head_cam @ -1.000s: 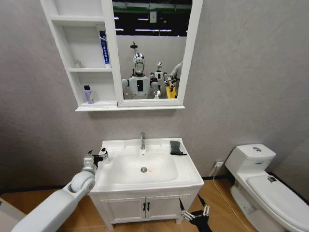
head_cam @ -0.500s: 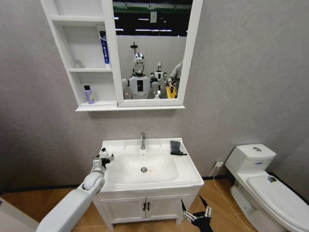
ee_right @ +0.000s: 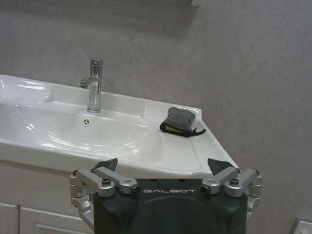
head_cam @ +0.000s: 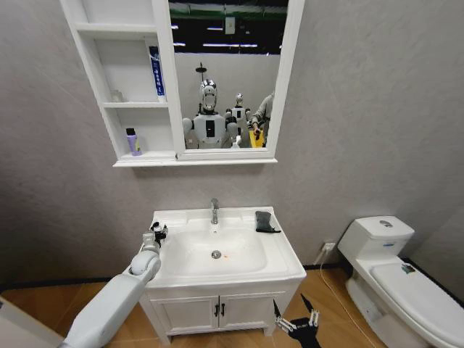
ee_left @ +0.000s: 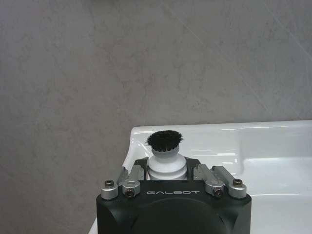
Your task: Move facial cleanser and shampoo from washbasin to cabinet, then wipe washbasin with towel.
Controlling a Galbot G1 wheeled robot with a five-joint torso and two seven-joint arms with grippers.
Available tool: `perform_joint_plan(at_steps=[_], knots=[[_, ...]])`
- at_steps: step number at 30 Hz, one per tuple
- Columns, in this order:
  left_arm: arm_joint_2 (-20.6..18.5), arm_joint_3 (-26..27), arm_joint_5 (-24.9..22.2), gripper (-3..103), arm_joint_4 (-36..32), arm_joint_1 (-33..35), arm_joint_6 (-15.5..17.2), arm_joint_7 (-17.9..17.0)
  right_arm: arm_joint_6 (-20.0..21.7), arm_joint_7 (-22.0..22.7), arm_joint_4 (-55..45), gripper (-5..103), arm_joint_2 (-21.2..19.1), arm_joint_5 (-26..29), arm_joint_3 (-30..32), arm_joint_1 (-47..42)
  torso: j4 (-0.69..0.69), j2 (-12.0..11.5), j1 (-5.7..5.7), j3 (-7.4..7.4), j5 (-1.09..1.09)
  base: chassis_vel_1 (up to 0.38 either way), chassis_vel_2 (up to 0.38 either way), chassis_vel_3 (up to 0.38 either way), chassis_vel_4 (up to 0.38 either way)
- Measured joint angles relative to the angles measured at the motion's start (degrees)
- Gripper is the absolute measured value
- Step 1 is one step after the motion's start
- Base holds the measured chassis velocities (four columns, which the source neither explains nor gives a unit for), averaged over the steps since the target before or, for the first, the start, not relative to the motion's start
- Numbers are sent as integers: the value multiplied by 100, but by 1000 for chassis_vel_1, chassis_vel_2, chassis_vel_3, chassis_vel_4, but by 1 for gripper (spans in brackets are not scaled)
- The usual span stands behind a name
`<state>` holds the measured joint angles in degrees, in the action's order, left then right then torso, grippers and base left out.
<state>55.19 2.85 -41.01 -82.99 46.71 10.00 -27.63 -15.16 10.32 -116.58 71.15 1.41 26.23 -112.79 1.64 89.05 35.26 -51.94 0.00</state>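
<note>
The facial cleanser (ee_left: pixel 165 148), a white tube with a black bristly top, stands on the left back corner of the washbasin (head_cam: pixel 284 262). My left gripper (head_cam: pixel 155 233) reaches it from the left, and its fingers (ee_left: pixel 142 165) are closing around the white body. A purple bottle (head_cam: pixel 133 141) stands on the lowest shelf of the cabinet (head_cam: pixel 93 65). The dark towel (head_cam: pixel 265 222) lies folded on the rim right of the chrome tap (head_cam: pixel 214 210), and shows as the towel (ee_right: pixel 179 122) in the right wrist view. My right gripper (head_cam: pixel 294 323) hangs open, low before the cupboard.
A blue tube (head_cam: pixel 155 71) leans on the cabinet's middle shelf beside the mirror (head_cam: pixel 225 72). A white toilet (head_cam: pixel 391 268) stands to the right. The two-door cupboard (head_cam: pixel 217 312) sits under the basin. Grey wall lies behind everything.
My left arm has swung right and forward, bringing its gripper from beside the basin onto the left rim around the facial cleanser. The right gripper has barely shifted.
</note>
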Motion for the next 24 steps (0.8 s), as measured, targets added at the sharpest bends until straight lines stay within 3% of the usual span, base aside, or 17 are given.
perform_joint_plan(at_steps=[6,9,11,14,16,17,19,20,22,24], knots=[[-134,16,-45,37,-207,69,-1,24,6,7,-17,100,-23,9,10,4,0,0,0,-1,-3,0,0,0,0],[-430,32,-208,37,-591,94,68,-27,6,8,-25,100,-19,10,11,5,2,0,0,0,-2,0,0,0,0],[-978,65,-450,37,-1269,67,219,-113,6,9,-37,100,-13,10,6,23,-1,0,0,0,-2,0,0,0,0],[-1255,88,-549,37,-1604,-21,322,-151,6,9,-37,100,-9,10,3,35,-2,0,0,0,0,0,0,0,0],[-1820,102,-949,37,-2404,-395,674,-303,6,9,-36,100,5,5,-13,63,0,0,0,0,-1,0,0,0,0],[-1820,102,-949,37,-2404,-395,674,-303,6,9,-36,100,5,5,-13,63,0,0,0,0,-1,0,0,0,0],[-2354,185,-1792,37,-3029,-967,1182,-535,4,8,-24,100,12,-3,-57,103,3,1,-1,0,1,0,0,0,0],[-2354,185,-1792,37,-3029,-967,1182,-535,4,8,-24,100,12,-3,-57,103,3,1,-1,0,1,0,0,0,0],[-2796,301,-2521,37,-3291,-1402,1484,-624,8,1,9,100,-47,2,-126,203,-1,0,0,0,1,0,0,0,0],[-2931,292,-2745,37,-3300,-1662,1645,-586,9,-5,34,100,-61,3,-148,223,-2,0,-1,0,2,0,0,0,0]])
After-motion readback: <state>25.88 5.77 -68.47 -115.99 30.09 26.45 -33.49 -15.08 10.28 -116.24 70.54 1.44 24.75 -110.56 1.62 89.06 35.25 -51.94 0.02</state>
